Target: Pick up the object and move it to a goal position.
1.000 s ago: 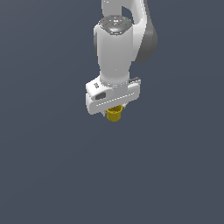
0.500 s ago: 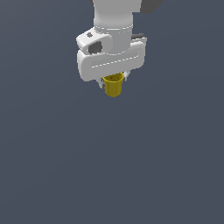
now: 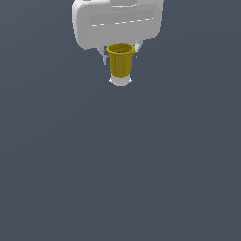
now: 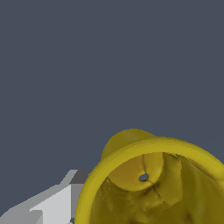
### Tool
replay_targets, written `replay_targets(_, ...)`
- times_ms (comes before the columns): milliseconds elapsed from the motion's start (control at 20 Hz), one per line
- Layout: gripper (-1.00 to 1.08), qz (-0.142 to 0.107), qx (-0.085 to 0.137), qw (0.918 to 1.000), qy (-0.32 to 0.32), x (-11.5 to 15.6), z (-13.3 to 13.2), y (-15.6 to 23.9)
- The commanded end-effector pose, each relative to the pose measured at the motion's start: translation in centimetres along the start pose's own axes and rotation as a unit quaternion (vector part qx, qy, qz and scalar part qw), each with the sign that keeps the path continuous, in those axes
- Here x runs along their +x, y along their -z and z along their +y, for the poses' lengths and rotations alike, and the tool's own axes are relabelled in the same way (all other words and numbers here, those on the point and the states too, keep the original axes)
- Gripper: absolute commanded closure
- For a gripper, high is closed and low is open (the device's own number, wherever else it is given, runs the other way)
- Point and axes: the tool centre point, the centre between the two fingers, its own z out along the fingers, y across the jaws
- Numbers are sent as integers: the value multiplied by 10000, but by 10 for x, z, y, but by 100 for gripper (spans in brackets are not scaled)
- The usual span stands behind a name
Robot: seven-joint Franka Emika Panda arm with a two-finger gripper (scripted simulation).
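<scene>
Gripper (image 3: 120,55) sits at the top edge of the exterior view, white hand body filling the upper centre, arm above cropped out. Fingers point down, narrowed onto the mustard-yellow cup (image 3: 120,60), 1 fingertip (image 3: 104,56) showing on each side of it near the rim. Cup hangs upright, rim up, clear of the dark grey floor (image 3: 120,179). Wrist view looks straight into the cup (image 4: 153,183), hollow interior, small hole in its base.

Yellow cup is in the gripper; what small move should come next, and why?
Probably carry on moving the yellow cup toward the goal with the gripper shut: the cup hangs upright between the fingers, and no goal marker shows in either view.
</scene>
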Motion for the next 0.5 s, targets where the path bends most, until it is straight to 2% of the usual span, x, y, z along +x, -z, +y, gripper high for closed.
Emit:
replay_targets(0, 108, -1, 0, 10000, 0, -2, 0, 14)
replay_targets(450, 108, -1, 0, 10000, 0, -4, 0, 32)
